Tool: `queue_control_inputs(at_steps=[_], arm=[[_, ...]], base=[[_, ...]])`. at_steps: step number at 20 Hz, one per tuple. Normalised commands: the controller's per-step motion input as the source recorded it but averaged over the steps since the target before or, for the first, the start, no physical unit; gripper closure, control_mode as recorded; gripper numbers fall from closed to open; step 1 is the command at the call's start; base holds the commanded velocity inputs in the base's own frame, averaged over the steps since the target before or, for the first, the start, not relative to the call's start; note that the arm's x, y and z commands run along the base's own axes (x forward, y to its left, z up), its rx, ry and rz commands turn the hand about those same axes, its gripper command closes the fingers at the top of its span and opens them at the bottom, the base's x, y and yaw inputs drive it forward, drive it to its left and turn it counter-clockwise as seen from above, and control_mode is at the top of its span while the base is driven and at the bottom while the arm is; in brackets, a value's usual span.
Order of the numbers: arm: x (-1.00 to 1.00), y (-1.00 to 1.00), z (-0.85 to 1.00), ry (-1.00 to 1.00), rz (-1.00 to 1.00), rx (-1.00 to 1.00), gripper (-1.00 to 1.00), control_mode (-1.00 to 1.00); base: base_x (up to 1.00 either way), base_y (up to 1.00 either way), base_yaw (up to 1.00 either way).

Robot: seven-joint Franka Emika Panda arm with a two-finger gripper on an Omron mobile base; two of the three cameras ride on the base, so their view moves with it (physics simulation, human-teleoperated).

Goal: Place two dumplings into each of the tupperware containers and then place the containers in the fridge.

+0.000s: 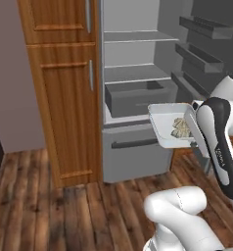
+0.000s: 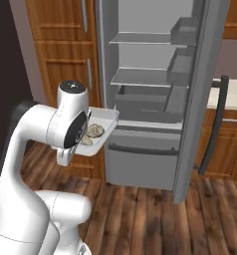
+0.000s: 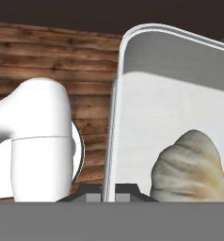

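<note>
One tupperware container (image 1: 163, 117) (image 2: 107, 121) hangs in the air in front of the open fridge (image 1: 133, 73) (image 2: 140, 74), at the height of its grey drawer (image 1: 138, 98). Two dumplings (image 1: 181, 127) (image 2: 94, 130) lie in it. In the hand view my gripper (image 3: 115, 192) is shut on the container's rim (image 3: 117, 99), with one pleated dumpling (image 3: 189, 169) lying close beside it. In both base views the arm covers the hand and the near end of the tray.
The fridge door (image 2: 202, 99) stands open to the right, with bins (image 1: 201, 56) on its inner side. Tall wooden cabinets (image 1: 64, 98) flank the fridge on the left. Below the shelves is a closed lower drawer (image 1: 135, 152). Wooden floor (image 1: 50, 215) lies in front.
</note>
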Motion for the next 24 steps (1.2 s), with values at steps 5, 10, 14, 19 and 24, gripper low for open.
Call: queue_control_inputs(at_steps=[5, 10, 14, 19, 24], arm=[[0.00, 0.00, 0.00, 0.00, 0.00, 0.00, 1.00, 1.00], [0.00, 0.00, 0.00, 0.00, 0.00, 0.00, 1.00, 1.00], [0.00, 0.00, 0.00, 0.00, 0.00, 0.00, 1.00, 1.00], [0.00, 0.00, 0.00, 0.00, 0.00, 0.00, 1.00, 1.00], [0.00, 0.00, 0.00, 0.00, 0.00, 0.00, 1.00, 1.00]], base=[[1.00, -0.21, 0.00], [1.00, -0.24, 0.02], [0.75, -0.29, 0.02], [0.41, -0.31, 0.00], [0.53, -0.33, 0.01]])
